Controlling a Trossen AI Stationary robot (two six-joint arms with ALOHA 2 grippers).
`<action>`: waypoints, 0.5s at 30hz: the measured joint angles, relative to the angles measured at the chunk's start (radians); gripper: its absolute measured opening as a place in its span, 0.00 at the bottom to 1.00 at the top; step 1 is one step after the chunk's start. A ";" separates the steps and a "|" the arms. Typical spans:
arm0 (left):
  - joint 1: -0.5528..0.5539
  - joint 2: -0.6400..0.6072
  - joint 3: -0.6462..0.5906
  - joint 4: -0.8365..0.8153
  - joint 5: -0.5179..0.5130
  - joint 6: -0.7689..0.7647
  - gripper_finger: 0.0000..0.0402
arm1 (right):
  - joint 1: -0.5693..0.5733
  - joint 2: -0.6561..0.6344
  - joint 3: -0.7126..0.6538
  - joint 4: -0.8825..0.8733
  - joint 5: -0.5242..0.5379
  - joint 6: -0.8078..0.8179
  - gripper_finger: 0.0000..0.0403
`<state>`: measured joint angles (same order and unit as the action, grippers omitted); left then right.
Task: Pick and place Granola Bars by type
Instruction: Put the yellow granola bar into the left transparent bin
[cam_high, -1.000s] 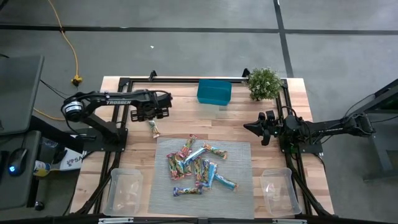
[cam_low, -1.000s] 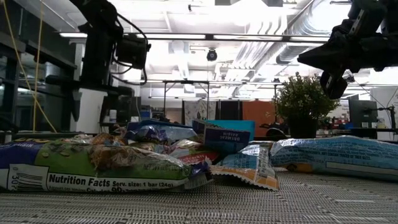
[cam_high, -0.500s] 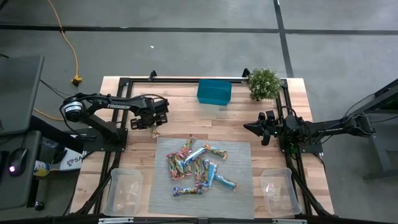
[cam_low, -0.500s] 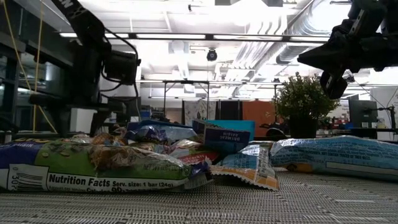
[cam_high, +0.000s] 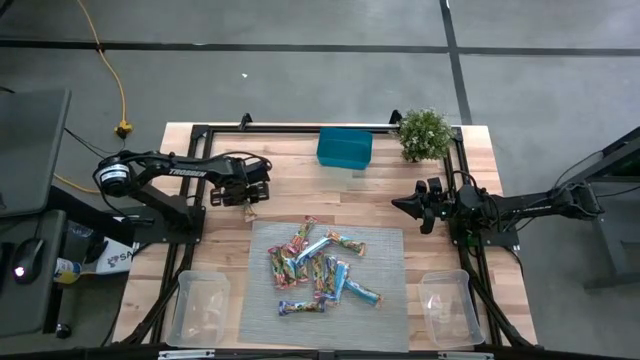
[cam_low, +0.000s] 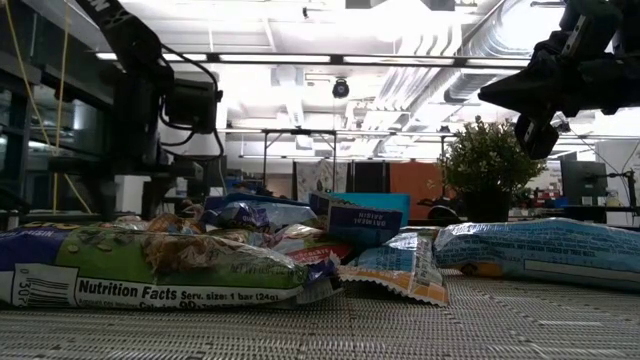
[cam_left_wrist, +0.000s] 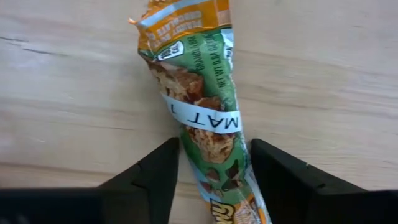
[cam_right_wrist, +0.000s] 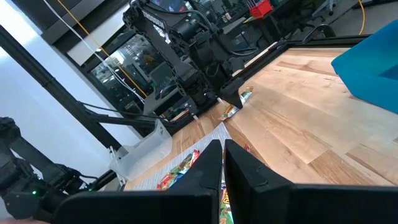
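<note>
Left hand (cam_left_wrist: 211, 171) is down on the bare tabletop (cam_high: 290, 180), fingers apart astride a lone green-and-orange granola bar (cam_left_wrist: 202, 118). The other granola bars (cam_high: 318, 268) are heaped on the grey mat (cam_high: 385, 245). Right hand (cam_high: 408, 205) hovers aside, fingers together.

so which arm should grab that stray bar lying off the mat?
Left. The left gripper is open astride the stray granola bar on bare wood; the right gripper hangs shut far across the table.
</note>
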<state>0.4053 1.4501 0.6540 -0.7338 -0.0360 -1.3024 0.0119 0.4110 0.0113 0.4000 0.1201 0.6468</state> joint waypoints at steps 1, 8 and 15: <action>0.000 0.000 0.000 0.000 0.000 0.005 0.43 | 0.000 0.000 0.000 0.000 0.000 0.000 0.00; 0.000 0.000 -0.001 0.005 -0.003 0.057 0.31 | 0.000 0.000 0.000 0.000 0.000 0.000 0.00; 0.000 -0.003 0.006 0.002 0.019 0.215 0.22 | 0.000 0.000 0.000 0.000 0.000 0.000 0.00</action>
<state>0.4057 1.4467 0.6600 -0.7321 -0.0172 -1.0879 0.0119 0.4110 0.0113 0.4000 0.1202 0.6468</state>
